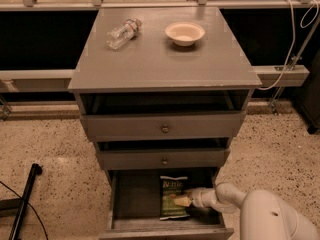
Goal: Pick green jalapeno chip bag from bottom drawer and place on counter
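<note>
The green jalapeno chip bag (173, 193) lies flat on the grey floor of the open bottom drawer (134, 200), right of centre, with its dark "Kettle" band toward the back. My gripper (182, 201) reaches in from the right on the white arm (226, 199) and rests on the bag's lower right part. The counter (160, 59) is the flat grey top of the cabinet, well above the gripper.
A clear plastic bottle (122, 32) lies on its side at the counter's back left. A white bowl (184, 33) stands at its back right. The two upper drawers (164, 128) stand slightly open above the bottom drawer. A black pole (22, 202) lies on the floor at left.
</note>
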Action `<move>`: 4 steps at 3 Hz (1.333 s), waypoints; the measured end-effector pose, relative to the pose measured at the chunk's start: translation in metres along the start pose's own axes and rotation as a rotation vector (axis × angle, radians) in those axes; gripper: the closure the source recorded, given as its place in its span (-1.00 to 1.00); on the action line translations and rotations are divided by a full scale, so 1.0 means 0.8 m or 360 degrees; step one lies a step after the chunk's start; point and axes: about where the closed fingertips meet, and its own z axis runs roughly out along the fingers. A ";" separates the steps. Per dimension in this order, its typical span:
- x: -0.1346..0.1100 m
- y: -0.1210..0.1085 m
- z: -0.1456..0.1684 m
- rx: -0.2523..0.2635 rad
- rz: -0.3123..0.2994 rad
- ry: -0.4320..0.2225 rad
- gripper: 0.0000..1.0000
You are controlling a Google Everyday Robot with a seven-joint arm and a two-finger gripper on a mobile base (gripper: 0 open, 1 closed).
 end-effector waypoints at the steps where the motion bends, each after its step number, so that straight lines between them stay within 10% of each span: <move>1: 0.004 -0.003 0.005 0.0006 0.0023 -0.0008 0.07; 3: -0.050 0.049 -0.033 -0.0225 -0.0094 -0.0252 0.97; 4: -0.094 0.107 -0.084 -0.0414 -0.0276 -0.0438 1.00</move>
